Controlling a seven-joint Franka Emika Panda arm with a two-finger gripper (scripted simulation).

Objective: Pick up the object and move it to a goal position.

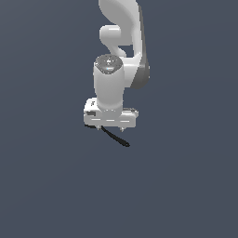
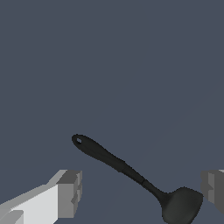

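While the gripper [image 2: 140, 192] hangs over the object [image 2: 131, 175] with jaws spread wide and nothing between the pads, the step in hand looks like the final line-up before the descent. The object lies flat on the grey tabletop [image 1: 46, 186], directly under the gripper [image 1: 110, 126]; in the exterior view only its far end pokes out below the hand, toward that view's right.

To do it well: the handle runs diagonally between the two fingers [image 2: 70, 192], so I'd rotate the wrist until the closing line crosses the handle square, not along it. Aim at the mid-handle, approx. where it thickens, rather than at the wide head. Go straight down, close only once the pads bracket the handle, then lift w/o tilting.

Shape/material: matte black, prob. plastic, like a small ladle or spoon. Slim rounded handle with a hang-hole at one end, narrowing to a thin neck, then a broad rounded head. The head sits close to one finger, though the wrist view cuts it off, so I can't tell if they touch. Fingers are blocky, pale grey, flat-faced. The tabletop is plain and featureless.
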